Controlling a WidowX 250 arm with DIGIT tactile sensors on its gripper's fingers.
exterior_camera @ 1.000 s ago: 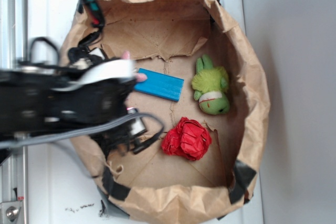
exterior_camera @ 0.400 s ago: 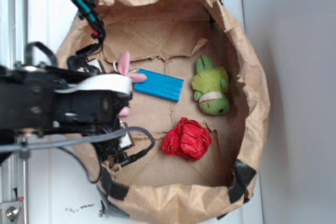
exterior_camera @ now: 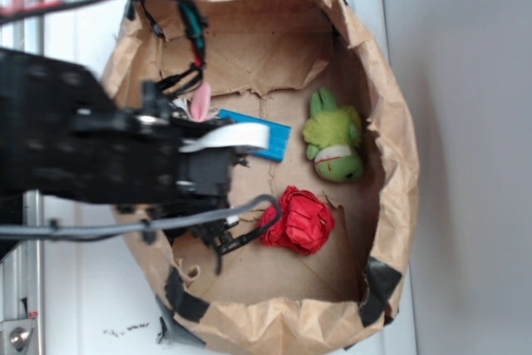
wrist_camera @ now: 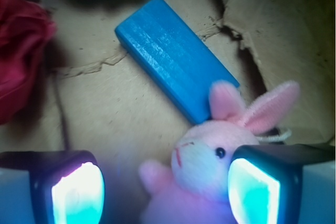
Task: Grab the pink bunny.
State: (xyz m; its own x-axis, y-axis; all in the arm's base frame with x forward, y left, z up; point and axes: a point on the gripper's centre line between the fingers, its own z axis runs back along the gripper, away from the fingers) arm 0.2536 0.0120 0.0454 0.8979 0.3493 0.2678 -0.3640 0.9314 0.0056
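The pink bunny [wrist_camera: 202, 169] lies on the brown paper floor with its pale face up and its ears against a blue block [wrist_camera: 173, 56]. It sits between my gripper's [wrist_camera: 165, 192] two fingertips, close to the right one. The jaws stand wide apart, so the gripper is open and holds nothing. In the exterior view only one pink ear of the bunny [exterior_camera: 200, 101] shows above the black arm, which hides the rest of it and the gripper.
A crumpled brown paper bag [exterior_camera: 399, 164] walls in the work area. Inside lie the blue block [exterior_camera: 268, 140], a green plush toy [exterior_camera: 334, 139] at the right and a red wrinkly ball [exterior_camera: 301, 219] near the middle.
The arm has shifted to the right and further into the bag, now covering more of the blue block and nearly all of the bunny. The toys have not moved.
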